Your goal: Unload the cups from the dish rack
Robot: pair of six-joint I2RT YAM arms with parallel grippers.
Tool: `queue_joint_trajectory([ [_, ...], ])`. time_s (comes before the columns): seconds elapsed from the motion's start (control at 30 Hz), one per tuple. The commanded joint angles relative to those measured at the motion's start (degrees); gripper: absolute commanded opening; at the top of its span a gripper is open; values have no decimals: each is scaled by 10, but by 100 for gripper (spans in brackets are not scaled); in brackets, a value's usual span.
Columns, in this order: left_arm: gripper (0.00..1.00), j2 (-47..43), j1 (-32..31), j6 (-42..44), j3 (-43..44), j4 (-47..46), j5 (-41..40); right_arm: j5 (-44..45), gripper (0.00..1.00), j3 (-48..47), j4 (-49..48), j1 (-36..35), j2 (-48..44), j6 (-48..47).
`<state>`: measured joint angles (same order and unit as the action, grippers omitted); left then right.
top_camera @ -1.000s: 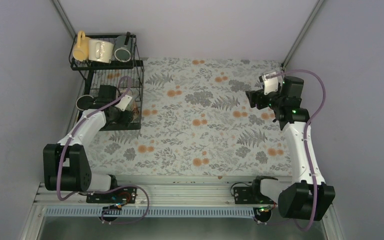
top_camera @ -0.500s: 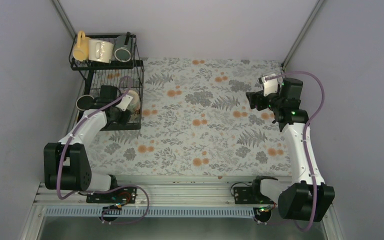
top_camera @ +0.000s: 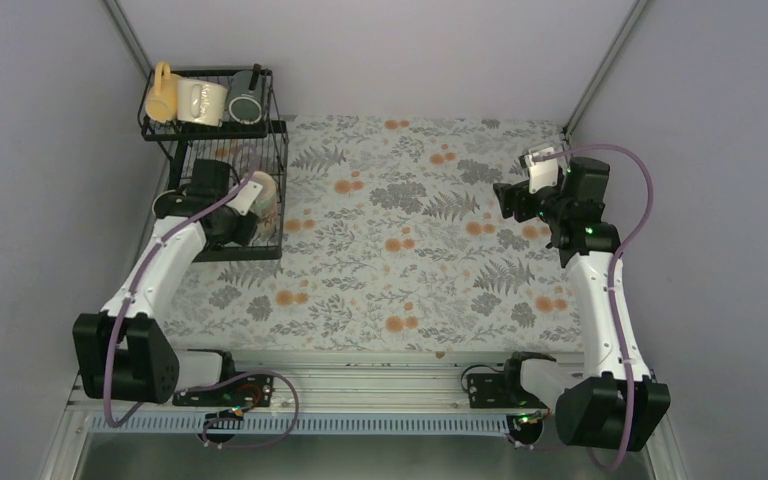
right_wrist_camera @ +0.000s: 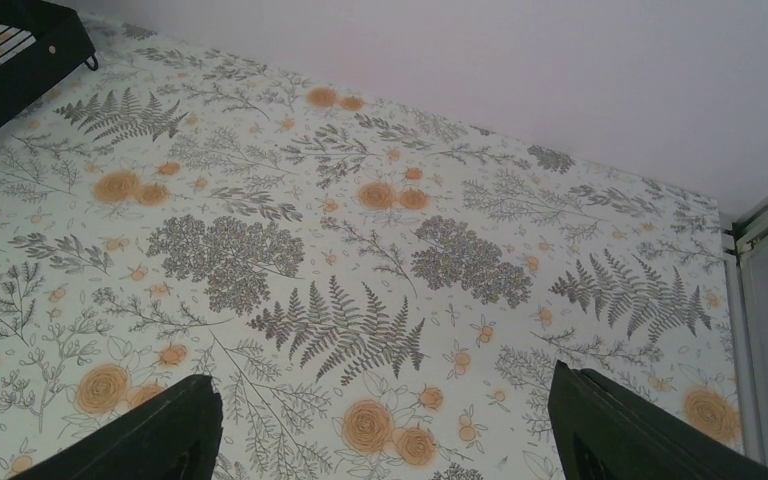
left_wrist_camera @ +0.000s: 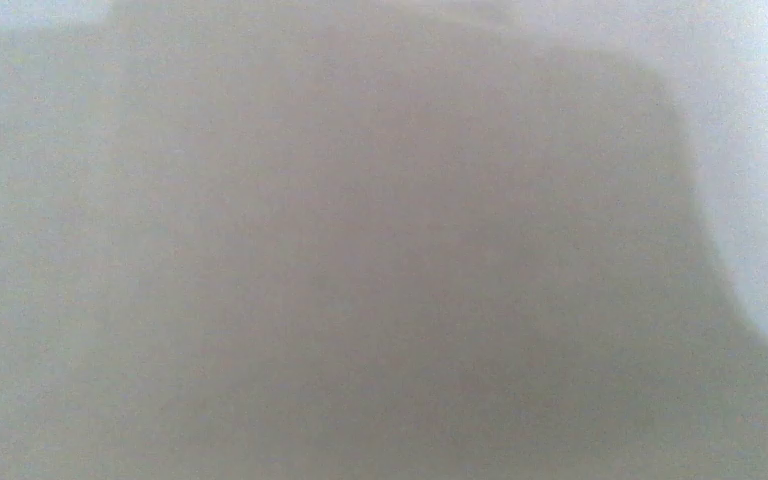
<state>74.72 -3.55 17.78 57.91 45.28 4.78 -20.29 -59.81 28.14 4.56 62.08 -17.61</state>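
Since a second ago, the left arm (top_camera: 165, 262) has been raised a little over the lower tray of the dish rack (top_camera: 260, 254), and its shoulder has been swung toward the near left. The beige mug (top_camera: 266, 190) is now seen at about the same place along the rack's right side as before. The left fingers are taken to be closed on it, though they are hidden under the wrist in the top view, and the left wrist view is filled by a pale blur. Whether the mug is lifted off the tray wires cannot be told. The right arm (top_camera: 600, 290) is scarcely changed. The right fingers (right_wrist_camera: 160, 430) are spread wide above the tabletop (top_camera: 410, 270) with nothing between them.

On the upper shelf, the yellow mug (top_camera: 160, 92), the cream mug (top_camera: 202, 100) and a dark mug (top_camera: 245, 98) are lined up side by side. The rack is set in the far-left corner, against the wall. The beige mug is placed just inside the right-hand wires, and beyond them open tabletop is stretched as far as the right arm.
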Motion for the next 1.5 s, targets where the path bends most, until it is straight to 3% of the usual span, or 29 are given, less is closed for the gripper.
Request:
queue_joint_trajectory([
  [0.0,9,-50,-1,4,90,12,-1,-8,84,-8,-6,-4,-7,-6],
  [0.13,9,-68,-2,1,144,37,30,-30,85,-27,5,-4,-4,-6],
  [0.27,9,-89,-2,-27,194,24,181,-120,88,-58,38,-5,2,-17],
  [0.4,3,-110,-2,-85,203,-71,331,-270,88,-107,78,-6,23,-16],
  [0.57,2,-108,-18,-173,192,-230,426,-471,82,-138,85,-6,64,-13],
  [0.73,2,-74,-78,-225,162,-373,435,-606,79,-98,-57,-7,90,98],
  [0.9,2,15,-147,-207,196,-403,443,-678,81,-139,-107,-14,158,155],
  [1.03,2,65,-211,-182,225,-427,418,-698,83,-194,-101,-26,214,162],
  [1.17,2,127,-235,-174,267,-418,423,-696,84,-221,-110,-37,249,178],
  [1.37,2,133,-252,-192,213,-544,428,-690,82,-229,-103,-44,279,182],
  [1.47,2,148,-256,-196,215,-556,432,-688,82,-227,-93,-45,283,168],
])
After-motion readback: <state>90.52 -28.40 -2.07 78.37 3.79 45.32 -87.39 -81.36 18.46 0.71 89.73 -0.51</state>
